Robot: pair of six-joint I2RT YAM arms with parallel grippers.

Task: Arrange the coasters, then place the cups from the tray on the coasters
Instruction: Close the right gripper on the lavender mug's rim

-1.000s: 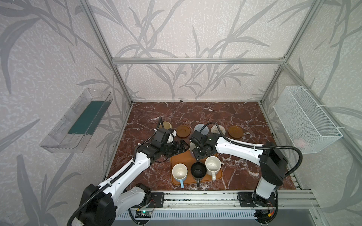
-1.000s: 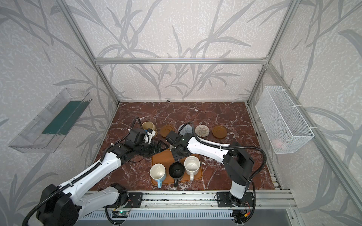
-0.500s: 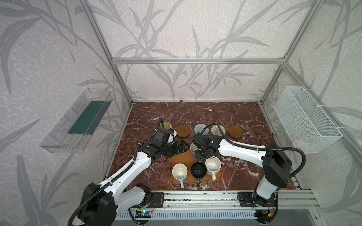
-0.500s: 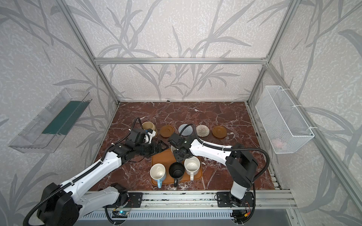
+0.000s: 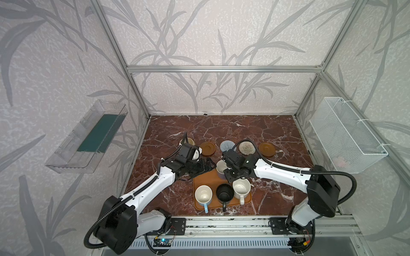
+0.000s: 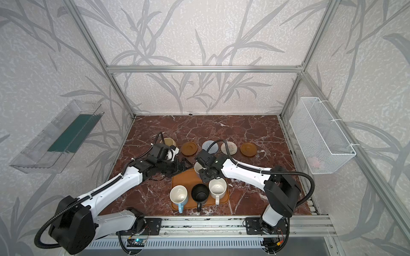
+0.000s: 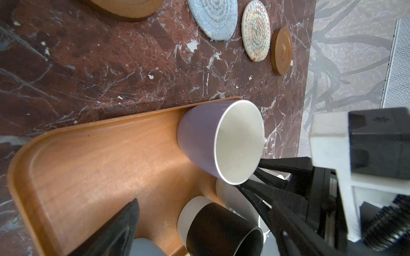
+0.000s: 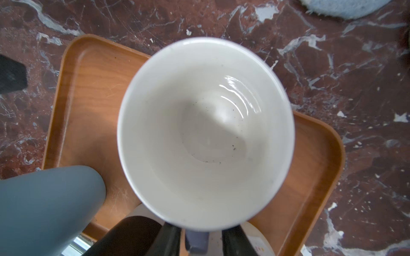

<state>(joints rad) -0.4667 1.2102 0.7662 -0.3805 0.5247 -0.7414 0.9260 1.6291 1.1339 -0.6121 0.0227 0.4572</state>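
The orange-brown tray (image 5: 203,178) (image 7: 88,166) holds a light blue cup (image 5: 203,193), a black cup (image 5: 224,192), a white cup (image 5: 241,188) and, at its far edge, a lavender cup (image 5: 220,166) (image 8: 206,133). My right gripper (image 8: 197,241) (image 5: 228,174) is low over it. Its fingers stand close on either side of the lavender handle, with a thin gap showing. My left gripper (image 5: 205,165) (image 7: 204,221) is open and empty at the tray's far left corner. A beige cup (image 5: 189,141) stands behind my left wrist. Brown (image 5: 207,148), blue-grey (image 5: 227,145), cream (image 5: 246,147) and brown (image 5: 267,149) coasters lie in a row.
A clear wall bin (image 5: 88,139) hangs on the left and a white wire basket (image 5: 346,135) on the right. The metal rail (image 5: 221,223) runs along the front edge. Both arms reach in over the marble top (image 5: 221,128), their grippers close together at the tray.
My right gripper has shifted slightly toward the front, down over the lavender cup's handle, and its jaws have narrowed. The left arm has moved a little, its gripper sinking slightly.
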